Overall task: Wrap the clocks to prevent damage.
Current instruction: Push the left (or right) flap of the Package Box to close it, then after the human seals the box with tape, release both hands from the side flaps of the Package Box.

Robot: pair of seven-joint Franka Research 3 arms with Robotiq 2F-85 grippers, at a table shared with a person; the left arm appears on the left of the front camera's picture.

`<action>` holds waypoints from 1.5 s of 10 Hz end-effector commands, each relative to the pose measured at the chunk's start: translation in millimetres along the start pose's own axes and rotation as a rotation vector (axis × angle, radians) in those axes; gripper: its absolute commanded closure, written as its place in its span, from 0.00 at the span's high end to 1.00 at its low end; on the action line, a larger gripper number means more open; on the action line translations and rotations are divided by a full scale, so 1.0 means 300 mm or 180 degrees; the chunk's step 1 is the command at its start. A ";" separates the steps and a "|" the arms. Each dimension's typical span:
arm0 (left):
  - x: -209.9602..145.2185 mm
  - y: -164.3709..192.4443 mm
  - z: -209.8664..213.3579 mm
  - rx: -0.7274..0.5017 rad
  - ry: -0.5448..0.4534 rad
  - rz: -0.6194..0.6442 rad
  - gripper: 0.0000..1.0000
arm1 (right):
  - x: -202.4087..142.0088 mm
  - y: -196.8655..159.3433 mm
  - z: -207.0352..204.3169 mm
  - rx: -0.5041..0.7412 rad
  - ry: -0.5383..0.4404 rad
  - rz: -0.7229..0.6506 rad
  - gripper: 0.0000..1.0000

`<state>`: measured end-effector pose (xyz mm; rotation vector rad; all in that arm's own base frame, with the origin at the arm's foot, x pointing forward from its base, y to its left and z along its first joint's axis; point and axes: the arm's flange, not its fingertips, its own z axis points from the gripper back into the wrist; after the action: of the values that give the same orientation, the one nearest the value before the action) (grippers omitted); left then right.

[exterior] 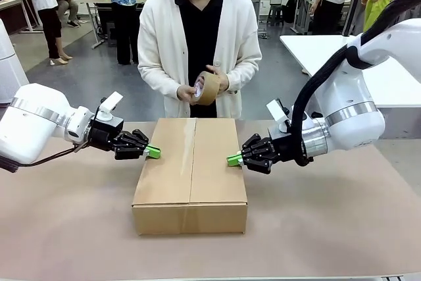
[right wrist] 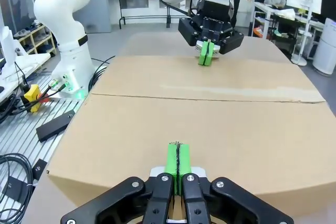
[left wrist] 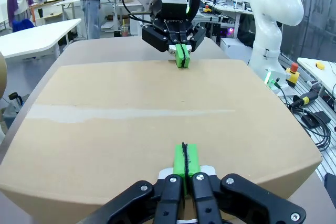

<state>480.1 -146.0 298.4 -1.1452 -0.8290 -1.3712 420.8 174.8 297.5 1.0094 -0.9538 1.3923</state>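
**A:** Our left claw (exterior: 152, 152) is pinched right together, green pads meeting, nothing between them. Do we read the other the same way?

**B:** We do. Our right claw (exterior: 233, 159) is pressed closed too, and empty. Each tip lies on top of the cardboard box (exterior: 191, 182), one at its left edge and one at its right.

**A:** And where do we place the box?

**B:** In the middle of the surface (exterior: 66, 228), flaps down, between our arms. Beyond its far edge the person's hands (exterior: 186, 92) hold a roll of brown tape (exterior: 209, 90).

Box (exterior: 191, 162), seemingly shut, hides its contents.
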 end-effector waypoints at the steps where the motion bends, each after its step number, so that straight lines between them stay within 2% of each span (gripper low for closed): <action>1: -0.010 0.002 -0.008 0.0012 0.0006 0.0014 0.05 | -0.024 -0.009 -0.010 -0.0013 0.0184 -0.0040 0.04; 2: -0.010 0.002 -0.008 0.0012 0.0006 0.0014 0.05 | 0.000 0.000 0.000 0.0000 0.0000 0.0000 0.04; 15: -0.010 0.002 -0.008 0.0012 0.0006 0.0014 0.05 | 0.000 0.000 0.000 0.0000 0.0000 0.0000 0.04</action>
<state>480.1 -146.1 298.4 -1.1456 -0.8290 -1.3713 421.0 174.3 300.6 1.0098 -0.9586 1.3962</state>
